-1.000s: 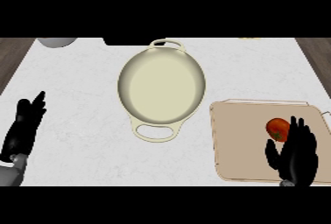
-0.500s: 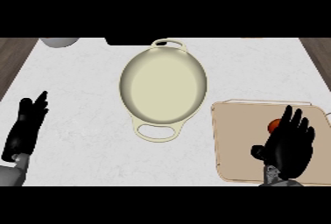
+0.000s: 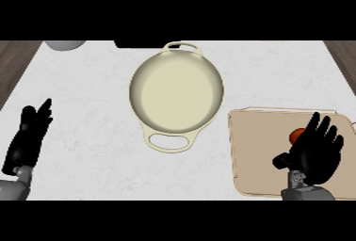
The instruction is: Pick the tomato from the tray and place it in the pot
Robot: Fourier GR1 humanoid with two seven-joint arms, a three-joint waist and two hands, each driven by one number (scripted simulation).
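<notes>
Tomato [image 3: 297, 134] shows as a small red patch on the beige tray [image 3: 257, 155], near the tray's middle, mostly hidden behind the right hand [image 3: 316, 153]. That hand is spread above it, fingers straight and fanned toward the far edge, the thumb out to the left; nothing is grasped, and whether the palm touches the tomato cannot be told. One tomato is visible, and one tray, which sits at the right side of the counter with its right part running out of view.

Just left of the tray stands one cream oval pot [image 3: 176, 93], its long axis running away from the robot, with a loop handle at the near end and another at the far end. Its inside is bare. The near handle lies close to the tray's left edge but apart from it.

Well to the left, the left hand [image 3: 29, 139] rests near the view's edge, released, fingers straight and pointing away.

All of this is on a white, faintly marbled counter [image 3: 90, 94]. Dark wood shows past its left and right far corners. At the far edge sit one grey rounded object [image 3: 65, 44], cut off by the frame, and one dark shape [image 3: 139, 44] behind the pot.
</notes>
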